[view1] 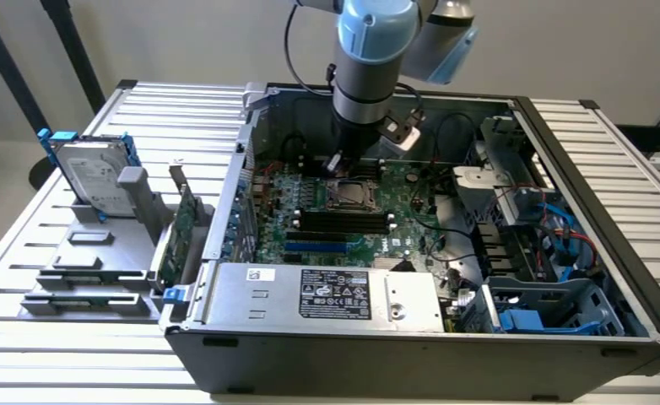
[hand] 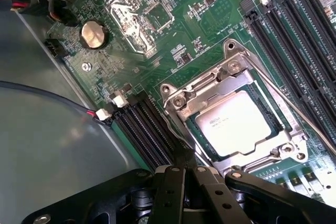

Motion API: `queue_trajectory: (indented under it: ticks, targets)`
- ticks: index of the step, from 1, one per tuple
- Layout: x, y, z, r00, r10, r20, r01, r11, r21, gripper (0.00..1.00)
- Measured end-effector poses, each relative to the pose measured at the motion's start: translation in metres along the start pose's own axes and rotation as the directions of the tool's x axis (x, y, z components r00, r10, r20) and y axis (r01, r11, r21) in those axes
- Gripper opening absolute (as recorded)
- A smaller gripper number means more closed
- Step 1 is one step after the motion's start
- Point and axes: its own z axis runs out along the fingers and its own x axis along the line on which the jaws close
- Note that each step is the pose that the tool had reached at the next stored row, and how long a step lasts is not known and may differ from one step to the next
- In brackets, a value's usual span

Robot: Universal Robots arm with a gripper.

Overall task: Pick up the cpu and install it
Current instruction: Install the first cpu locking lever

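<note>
I note the slatted table [view1: 600,152] carrying an open computer case [view1: 420,363], lying on its side with the interior exposed. The arm [view1: 370,59] reaches down into the case, over the green board [hand: 184,40]. A silver power supply [view1: 319,295] sits along the near wall of the case. A hard drive [view1: 88,181] with blue rails stands in a grey rack towards the exterior view's left, well apart from the case.

On the board, the socket frame [hand: 231,77] surrounds the cpu [hand: 239,121], which lies flat and square inside it, metal top facing up.

The gripper [hand: 184,162] has its fingers pressed together with nothing between them. Its tip sits just beside the socket frame's edge, between the frame and the black memory slots [hand: 149,129]. I cannot tell whether it touches the frame.
</note>
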Motion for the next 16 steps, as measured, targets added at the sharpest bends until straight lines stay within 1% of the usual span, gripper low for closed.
queue_trajectory:
  ticks: [16]
  targets:
    - [0.0049,0.0076,0.0018,1.0,0.0,0.0004,0.0,1.0,0.0,0.11]
